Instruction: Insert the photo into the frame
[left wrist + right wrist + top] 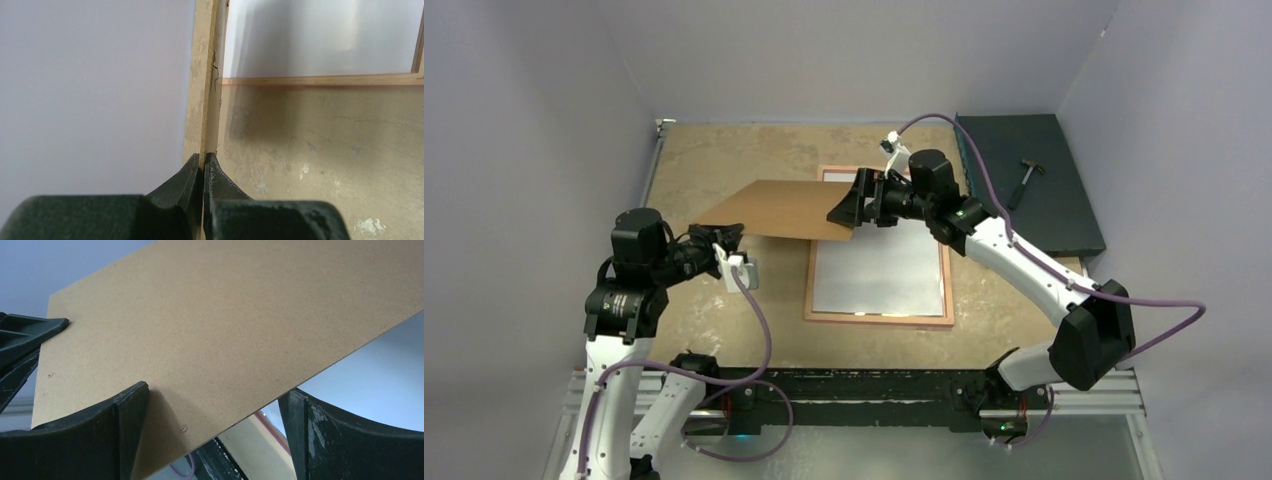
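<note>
The frame (879,318) lies flat on the table right of centre, its thin rails around a white surface (879,275) that looks like the photo's plain back. A brown backing board (779,208) hangs tilted over the frame's far left corner. My left gripper (724,237) is shut on the board's near left corner. In the left wrist view the jaws (203,160) pinch the board's thin edge (204,100), with the frame rail (320,80) beyond. My right gripper (849,205) stands open at the board's right end, fingers wide around the board (225,315) in its wrist view (217,389).
A dark mat (1004,140) lies at the back right with a small hammer (1027,175) on it. Grey walls close in the tan table (724,160) on three sides. The arm bases and a black rail (864,385) run along the near edge.
</note>
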Tool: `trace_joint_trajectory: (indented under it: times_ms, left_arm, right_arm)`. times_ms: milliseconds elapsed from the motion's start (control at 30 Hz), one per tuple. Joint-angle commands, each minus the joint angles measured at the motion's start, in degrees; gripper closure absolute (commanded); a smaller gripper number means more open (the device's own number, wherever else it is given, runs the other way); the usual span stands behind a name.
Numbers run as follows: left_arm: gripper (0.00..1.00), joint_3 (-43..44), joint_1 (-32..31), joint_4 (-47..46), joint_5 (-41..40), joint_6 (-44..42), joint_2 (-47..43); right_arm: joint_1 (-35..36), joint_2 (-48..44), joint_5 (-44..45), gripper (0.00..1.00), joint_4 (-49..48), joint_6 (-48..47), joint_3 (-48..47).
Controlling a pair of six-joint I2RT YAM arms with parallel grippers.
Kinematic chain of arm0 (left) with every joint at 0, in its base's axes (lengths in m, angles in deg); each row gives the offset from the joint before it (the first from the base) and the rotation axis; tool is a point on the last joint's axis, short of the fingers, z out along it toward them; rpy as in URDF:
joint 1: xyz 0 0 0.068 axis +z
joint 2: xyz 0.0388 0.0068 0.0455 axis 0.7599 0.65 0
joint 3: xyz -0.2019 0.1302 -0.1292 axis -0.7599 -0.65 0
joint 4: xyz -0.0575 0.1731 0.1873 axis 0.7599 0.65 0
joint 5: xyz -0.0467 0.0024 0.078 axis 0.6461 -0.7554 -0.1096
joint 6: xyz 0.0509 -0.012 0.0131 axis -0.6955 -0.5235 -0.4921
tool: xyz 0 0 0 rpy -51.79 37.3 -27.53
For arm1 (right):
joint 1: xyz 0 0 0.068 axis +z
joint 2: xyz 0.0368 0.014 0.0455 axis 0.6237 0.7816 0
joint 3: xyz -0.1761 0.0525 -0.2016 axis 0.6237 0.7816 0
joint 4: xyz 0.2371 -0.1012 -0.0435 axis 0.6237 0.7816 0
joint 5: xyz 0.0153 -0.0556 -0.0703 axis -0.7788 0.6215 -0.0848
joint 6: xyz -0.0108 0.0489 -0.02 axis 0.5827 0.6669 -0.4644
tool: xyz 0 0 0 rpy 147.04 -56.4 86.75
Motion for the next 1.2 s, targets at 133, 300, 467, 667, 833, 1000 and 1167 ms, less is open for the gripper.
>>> trace_joint_trajectory:
  times_ms: [133,300,467,667,833,1000,1167]
  left_arm:
    - [1.00,5.2,0.8,-10.8,0.0,-0.1,0.6]
    - [1.00,5.4,0.8,-7.6,0.8,-4.8,0.1]
    - [1.00,4.6,0.8,-5.4,1.3,-8.5,-1.0]
    - [1.00,4.2,0.8,-3.5,0.8,-10.0,-1.6]
    - [1.00,5.3,0.7,-3.0,0.5,-9.3,-1.0]
    - [1.00,7.5,0.8,-4.1,-0.1,-6.2,0.8]
    - [1.00,9.8,0.8,-3.5,-0.4,-5.2,2.5]
  right_arm:
    - [-0.5,1.1,-1.4,0.01,6.7,-4.0,-2.5]
    - [-1.0,7.0,-2.3,0.01,15.9,-0.8,-5.4]
    - [-2.1,9.5,-5.3,0.01,15.3,5.3,-1.5]
    - [-5.9,7.3,-12.9,0.01,2.3,23.4,7.2]
    - [-10.3,4.6,-8.2,0.01,5.6,23.0,4.0]
    - [-13.4,2.0,3.1,0.01,10.6,3.6,-2.5]
    - [-13.8,-5.9,5.1,0.01,-0.6,-15.6,3.5]
